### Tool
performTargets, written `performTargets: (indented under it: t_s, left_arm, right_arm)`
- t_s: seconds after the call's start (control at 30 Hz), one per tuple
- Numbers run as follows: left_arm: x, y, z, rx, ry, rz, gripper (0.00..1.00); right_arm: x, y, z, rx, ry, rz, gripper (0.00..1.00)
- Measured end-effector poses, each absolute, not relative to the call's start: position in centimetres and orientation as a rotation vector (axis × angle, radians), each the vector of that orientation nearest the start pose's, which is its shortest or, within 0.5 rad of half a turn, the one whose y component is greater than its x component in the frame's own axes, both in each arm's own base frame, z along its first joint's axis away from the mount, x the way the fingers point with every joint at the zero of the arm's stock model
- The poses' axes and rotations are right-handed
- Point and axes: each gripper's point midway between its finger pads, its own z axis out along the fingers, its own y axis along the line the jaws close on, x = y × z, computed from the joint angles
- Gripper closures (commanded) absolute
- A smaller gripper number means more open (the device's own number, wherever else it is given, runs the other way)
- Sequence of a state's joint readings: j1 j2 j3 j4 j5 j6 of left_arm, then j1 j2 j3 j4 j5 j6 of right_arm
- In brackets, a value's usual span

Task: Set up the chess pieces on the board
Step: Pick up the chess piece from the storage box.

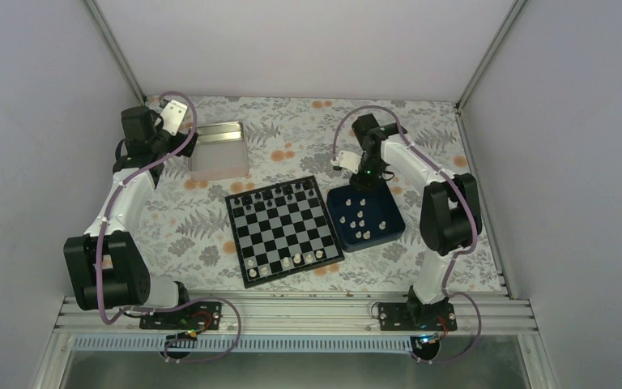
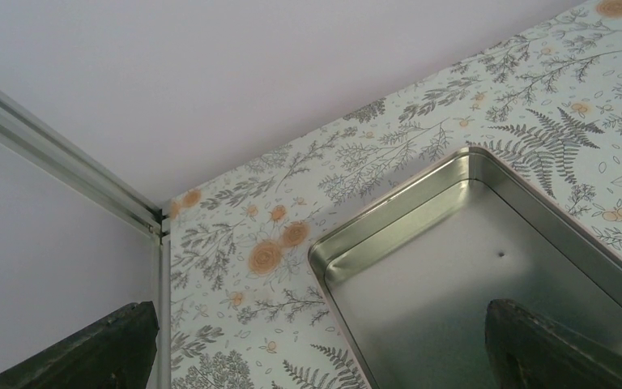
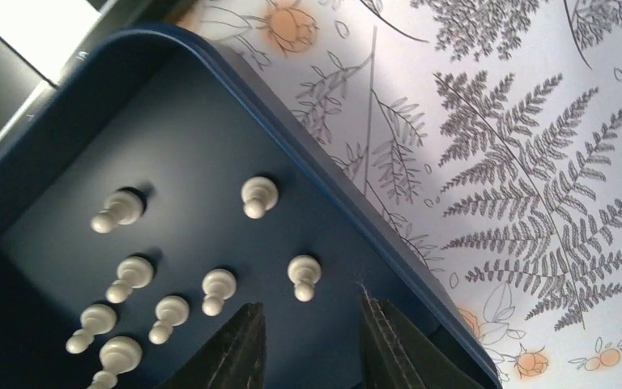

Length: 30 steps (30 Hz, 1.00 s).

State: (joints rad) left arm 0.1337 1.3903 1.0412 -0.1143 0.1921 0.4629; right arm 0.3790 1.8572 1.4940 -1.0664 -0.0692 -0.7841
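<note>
Step in hand looks like a pick: one of the chess pieces (image 3: 219, 290) out of the blue tray (image 3: 324, 174), which sits just right of the board (image 1: 283, 228). The board's near row holds a few white pieces (image 1: 286, 262), with gaps left to fill. Best target is the nearest pawn (image 3: 304, 275), just ahead of the right gripper (image 3: 308, 312) and close to the tray wall. I'd straddle its stem, stay clear of the wall and close gently; it's tiny and likely to squirt out.

Poses:
- Left gripper (image 2: 320, 324) is above the silver tin (image 2: 389, 203) at far left, spread wide, holding nothing.
- Right gripper points down over the tray's far end, jaws a narrow gap apart, empty.
</note>
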Motion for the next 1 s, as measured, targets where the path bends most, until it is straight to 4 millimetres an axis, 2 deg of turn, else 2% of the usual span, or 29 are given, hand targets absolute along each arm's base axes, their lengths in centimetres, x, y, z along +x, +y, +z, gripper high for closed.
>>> performTargets:
  t_s: [0.17, 0.33, 0.77, 1.0]
  left_arm:
    - [44.1, 2.6, 23.7, 0.451, 1.979, 0.182, 0.00]
    - [44.1, 2.6, 23.7, 0.451, 1.979, 0.182, 0.00]
    - [44.1, 2.6, 23.7, 0.452, 1.979, 0.181, 0.00]
    - [44.1, 2.6, 23.7, 0.451, 1.979, 0.181, 0.00]
  right_arm:
    - [35.6, 14.2, 8.3, -1.613, 2.518, 0.049, 0.68]
    - [35.4, 13.8, 6.7, -1.617, 2.554, 0.057, 0.68]
    - [34.3, 11.8, 4.2, -1.594, 2.651, 0.075, 0.68]
    - [34.0, 11.7, 3.6, -1.597, 2.662, 0.082, 0.68]
